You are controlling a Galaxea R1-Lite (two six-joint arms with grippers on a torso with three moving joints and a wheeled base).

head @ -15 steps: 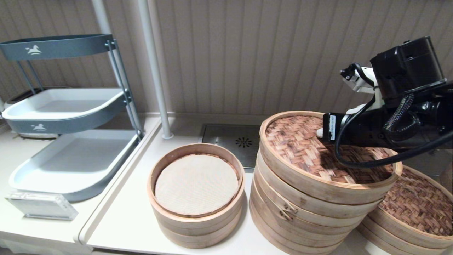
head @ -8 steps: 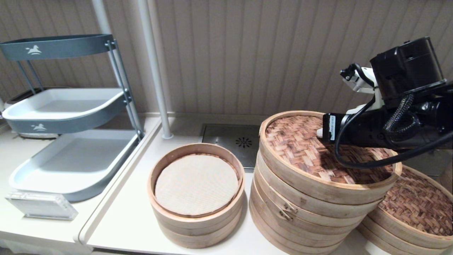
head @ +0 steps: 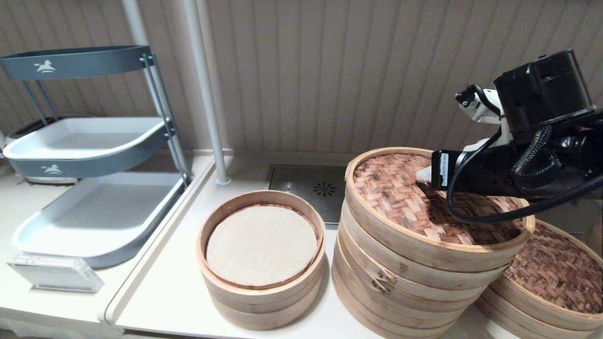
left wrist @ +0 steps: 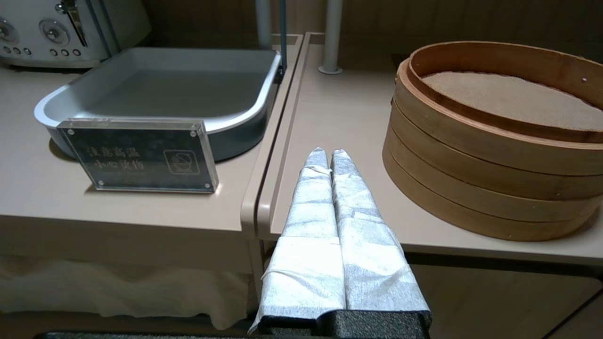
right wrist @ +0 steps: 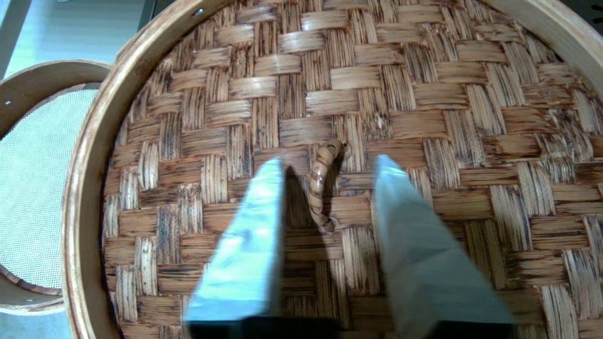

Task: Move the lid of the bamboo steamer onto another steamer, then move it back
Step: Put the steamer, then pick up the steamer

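Right gripper [right wrist: 325, 207] hovers over the tall steamer stack [head: 405, 287], fingers spread, empty, straddling the small woven loop handle [right wrist: 323, 188] at the centre of the top lid [head: 400, 193]. Judgement: descend straight, keep the loop centred, close fully before lifting. A darker-weave lid [head: 556, 270] sits on the low stack at right. Left gripper [left wrist: 330, 157] parked at the counter edge, fingers together.

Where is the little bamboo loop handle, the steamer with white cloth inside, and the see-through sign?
small bamboo loop handle [right wrist: 322, 188], right wrist view, middle of loop.
cloth-lined bamboo steamer [head: 264, 301], head view, front wall.
clear acrylic sign [left wrist: 139, 157], left wrist view, front face.
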